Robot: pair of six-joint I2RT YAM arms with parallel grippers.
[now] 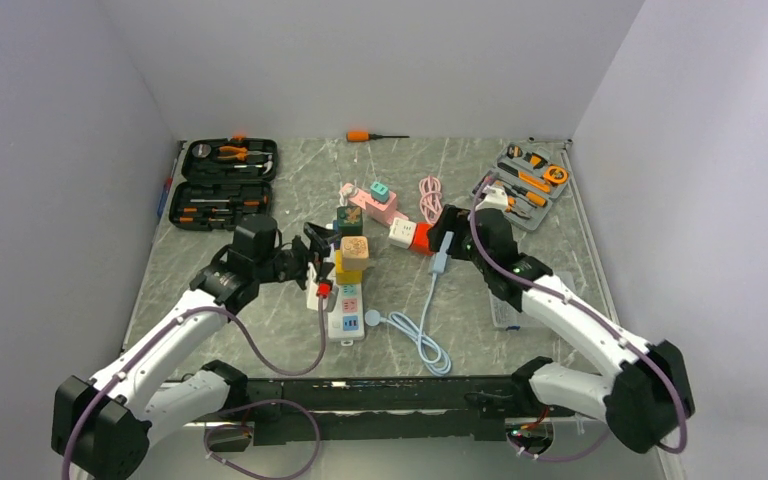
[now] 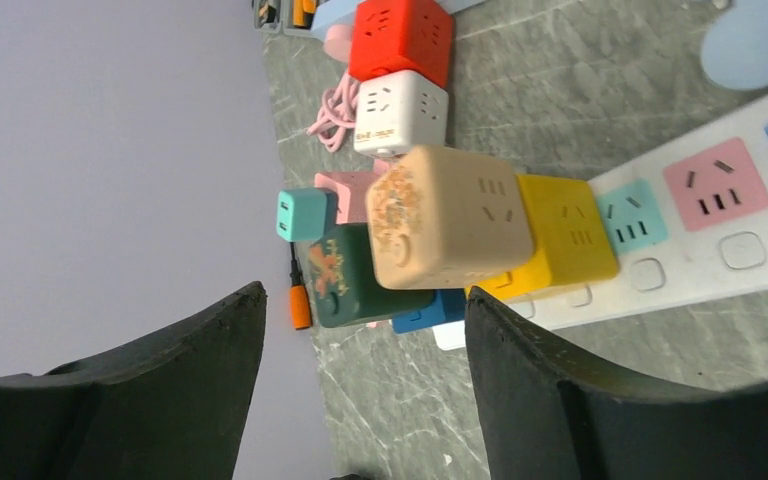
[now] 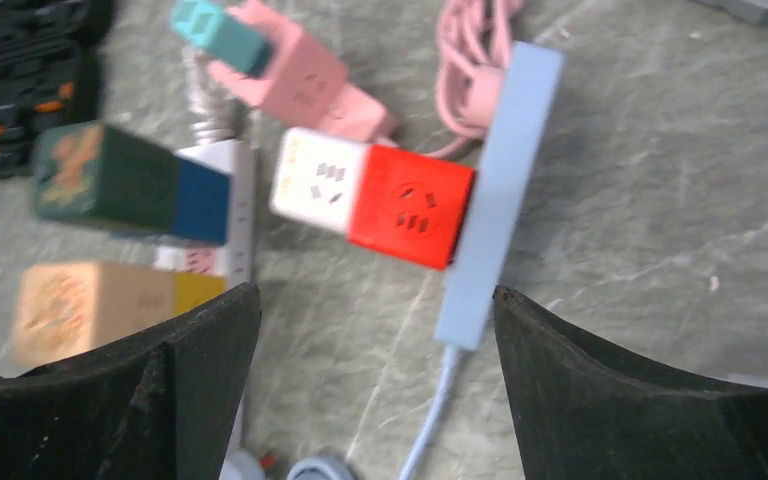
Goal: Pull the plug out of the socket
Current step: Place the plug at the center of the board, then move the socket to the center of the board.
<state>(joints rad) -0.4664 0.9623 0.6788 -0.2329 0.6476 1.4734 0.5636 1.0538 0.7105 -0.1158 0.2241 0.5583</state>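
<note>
A white power strip lies at centre with a yellow cube plug in it and a tan cube plug stacked on that. My left gripper hovers just left of this stack, open and empty; in the left wrist view the tan cube and yellow cube sit beyond its fingertips. A red cube joined to a white cube sits against a light blue strip. My right gripper stands open, short of them, holding nothing.
A dark green cube on a blue cube and a pink strip with a teal plug lie behind. A black tool case sits back left and a grey tool tray back right. An orange screwdriver lies near the back wall.
</note>
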